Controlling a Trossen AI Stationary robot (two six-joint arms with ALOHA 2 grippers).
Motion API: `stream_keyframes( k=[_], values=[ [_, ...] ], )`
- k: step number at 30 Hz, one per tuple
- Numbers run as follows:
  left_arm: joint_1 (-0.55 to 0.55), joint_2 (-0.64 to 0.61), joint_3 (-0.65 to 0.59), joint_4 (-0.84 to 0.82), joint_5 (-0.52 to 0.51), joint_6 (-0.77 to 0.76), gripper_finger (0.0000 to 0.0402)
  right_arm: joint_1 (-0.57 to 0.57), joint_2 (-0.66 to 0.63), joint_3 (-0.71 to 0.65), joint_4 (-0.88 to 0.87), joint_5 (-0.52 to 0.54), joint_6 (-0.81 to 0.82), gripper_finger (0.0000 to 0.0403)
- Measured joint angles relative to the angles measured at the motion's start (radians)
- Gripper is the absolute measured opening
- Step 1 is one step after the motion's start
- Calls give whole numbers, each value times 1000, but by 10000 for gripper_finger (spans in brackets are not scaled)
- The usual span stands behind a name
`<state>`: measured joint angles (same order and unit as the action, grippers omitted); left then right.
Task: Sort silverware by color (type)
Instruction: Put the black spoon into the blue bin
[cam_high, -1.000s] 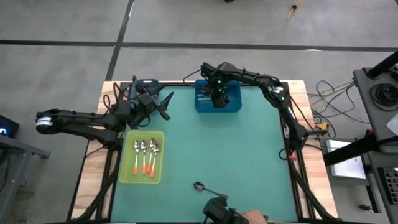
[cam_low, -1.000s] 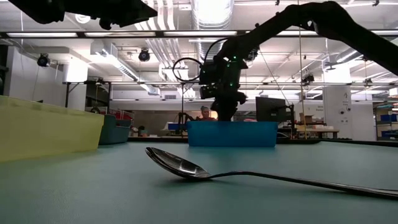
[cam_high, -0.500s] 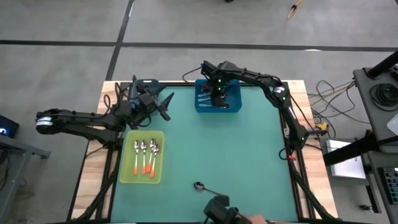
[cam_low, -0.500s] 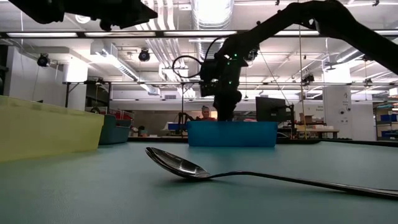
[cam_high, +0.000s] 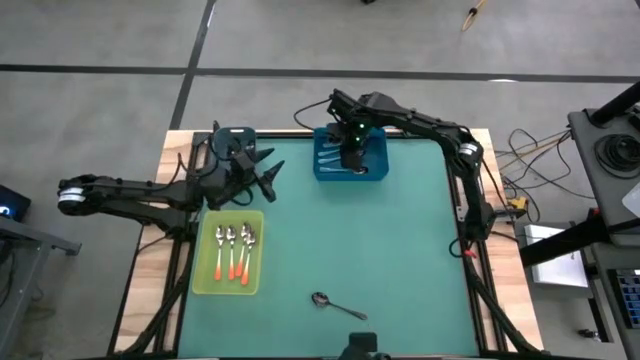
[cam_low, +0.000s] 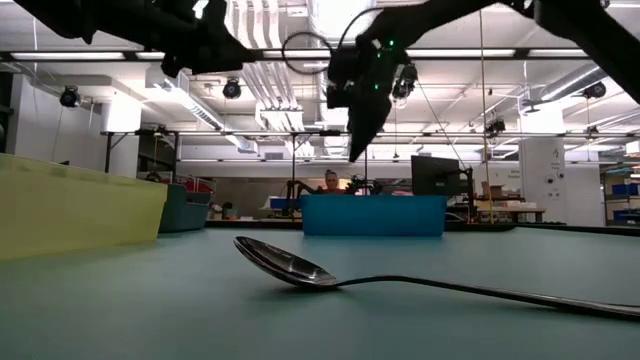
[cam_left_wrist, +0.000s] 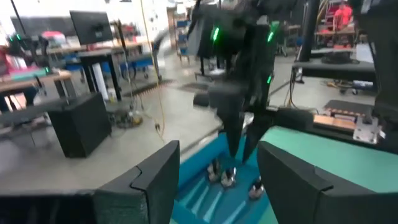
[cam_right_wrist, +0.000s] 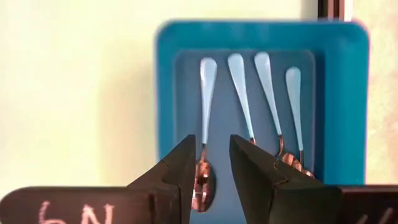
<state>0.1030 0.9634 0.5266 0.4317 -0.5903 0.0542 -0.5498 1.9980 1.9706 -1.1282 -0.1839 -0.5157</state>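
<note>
From above, the right gripper is hovering, fingers apart, over the blue tray; orange-handled spoons are lying in the yellow-green tray. At table level, an all-metal spoon is resting alone. The left gripper is waiting, half open. Four light-blue-handled spoons are lying side by side.

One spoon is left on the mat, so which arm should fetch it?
Neither is close. Probably the left: its empty open gripper hangs beside the yellow-green tray, while the right gripper is above the blue tray. The all-metal spoon lies near the front edge.
</note>
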Motion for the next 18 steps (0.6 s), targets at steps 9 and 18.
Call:
stream_keyframes(
  k=[9, 18],
  values=[
    [-56, 0, 0, -76, 100, -89, 197, 92, -162, -117, 61, 1, 53, 89],
    [-172, 7, 0, -79, 111, -168, 197, 246, -365, -398, 261, 105, 208, 89]
  ],
)
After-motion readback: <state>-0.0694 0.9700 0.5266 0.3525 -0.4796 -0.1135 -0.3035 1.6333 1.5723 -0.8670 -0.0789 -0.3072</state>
